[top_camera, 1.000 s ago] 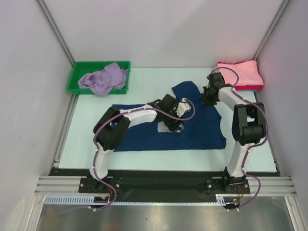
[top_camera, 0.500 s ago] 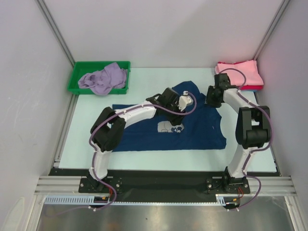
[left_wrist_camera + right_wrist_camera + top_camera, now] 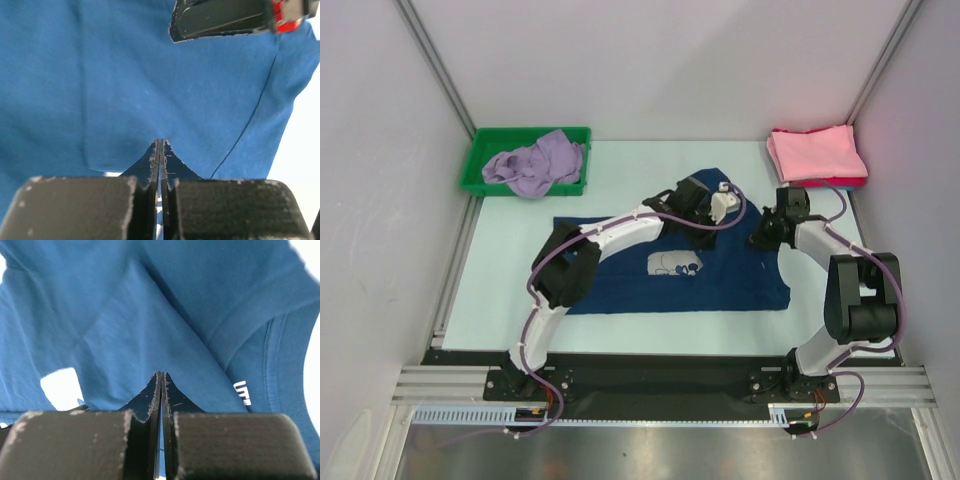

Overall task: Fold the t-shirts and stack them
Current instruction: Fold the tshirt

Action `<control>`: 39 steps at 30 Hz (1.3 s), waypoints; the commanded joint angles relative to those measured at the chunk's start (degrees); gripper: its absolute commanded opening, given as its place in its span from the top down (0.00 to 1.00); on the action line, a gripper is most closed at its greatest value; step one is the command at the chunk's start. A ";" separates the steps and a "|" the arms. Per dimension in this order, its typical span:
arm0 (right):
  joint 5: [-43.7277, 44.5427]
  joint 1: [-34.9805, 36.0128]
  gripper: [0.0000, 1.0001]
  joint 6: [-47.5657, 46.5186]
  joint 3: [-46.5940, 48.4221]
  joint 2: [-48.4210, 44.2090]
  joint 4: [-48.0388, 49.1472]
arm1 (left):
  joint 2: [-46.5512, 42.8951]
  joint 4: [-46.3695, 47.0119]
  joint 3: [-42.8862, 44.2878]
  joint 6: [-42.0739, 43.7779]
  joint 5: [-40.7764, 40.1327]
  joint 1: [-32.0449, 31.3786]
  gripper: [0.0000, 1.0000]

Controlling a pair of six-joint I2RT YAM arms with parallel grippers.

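A navy t-shirt [image 3: 620, 272] with a pale grey print [image 3: 675, 265] lies spread on the table. My left gripper [image 3: 732, 205] reaches over its far part and is shut on nothing, above the cloth. In the left wrist view its tips [image 3: 160, 142] meet above the blue fabric [image 3: 125, 75]. My right gripper [image 3: 758, 241] sits at the shirt's right shoulder, also shut on nothing, above the cloth. Blue fabric [image 3: 150, 315] lies below its tips [image 3: 161, 375]. A lavender t-shirt [image 3: 535, 160] lies crumpled in the bin. Folded pink t-shirts [image 3: 815, 155] are stacked at the far right.
The green bin [image 3: 478, 180] stands at the far left corner. White walls and metal posts close in the table on three sides. The right arm's black body [image 3: 225, 20] shows at the top of the left wrist view, close to the left gripper.
The left arm stretched from the print toward the shirt's far right part and shut there. The right gripper came nearer from beside the pink stack, opened briefly and shut empty above the shoulder.
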 commanded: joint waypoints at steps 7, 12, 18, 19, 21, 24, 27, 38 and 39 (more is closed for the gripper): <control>2.64 -0.92 1.00 4.29 -3.45 3.19 3.92 | -1.87 -0.49 -7.36 0.72 0.04 -0.22 1.00; 4.94 -1.62 1.00 2.71 -3.54 5.22 2.07 | -0.47 -0.32 -7.01 1.42 -5.41 2.51 1.00; 6.70 -1.89 1.00 1.74 -4.33 4.69 1.54 | -1.34 -1.46 -7.01 2.39 -6.13 4.44 0.97; 6.87 -1.97 1.00 1.65 -4.16 4.69 1.45 | -1.69 -1.46 -7.36 2.65 -5.69 4.44 0.94; 7.22 -2.06 1.00 1.30 -3.28 4.69 0.75 | -2.74 -1.55 -7.19 3.01 -4.81 4.44 0.88; 7.31 -2.06 1.00 0.34 -1.36 4.08 -0.39 | -4.15 -2.07 -6.22 3.44 -4.37 4.44 0.84; 6.52 -2.15 1.00 -0.72 1.45 2.16 -2.58 | -5.64 -3.82 -4.55 4.41 -3.93 4.44 0.82; 16.54 -5.13 0.54 2.44 -3.86 -17.00 -17.52 | -33.63 -11.82 -26.41 15.02 -8.66 8.92 0.56; 16.89 -5.57 0.49 3.66 -5.20 -18.32 -17.97 | -36.21 -13.22 -28.96 16.44 -11.46 9.45 0.50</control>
